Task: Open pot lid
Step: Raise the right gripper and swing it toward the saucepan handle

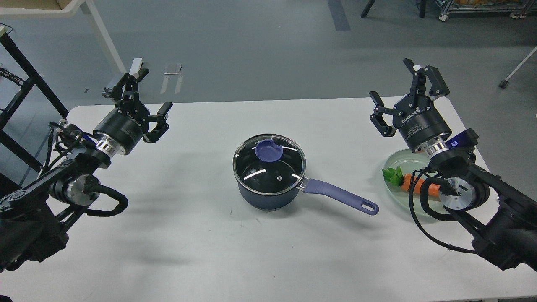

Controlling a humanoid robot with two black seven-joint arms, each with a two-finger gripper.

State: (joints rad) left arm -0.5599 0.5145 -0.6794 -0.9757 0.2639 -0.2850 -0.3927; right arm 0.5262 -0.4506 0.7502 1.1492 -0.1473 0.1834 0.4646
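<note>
The dark navy pot (264,197) stands in the middle of the white table, its long purple handle (340,196) pointing right and toward me. The clear glass lid (269,165) with its steel rim rests flat on the pot, and its purple knob (269,151) sits toward the far side. My left gripper (152,97) hovers open above the table's far left, well away from the pot. Over at the far right, my right gripper (402,94) is open too, with nothing between its fingers.
A pale green glass dish (396,161) holding a carrot (413,184) with green leaves lies at the right, partly under my right arm. The table's far edge (268,102) runs just behind both grippers. A black frame (19,90) stands off the table at left.
</note>
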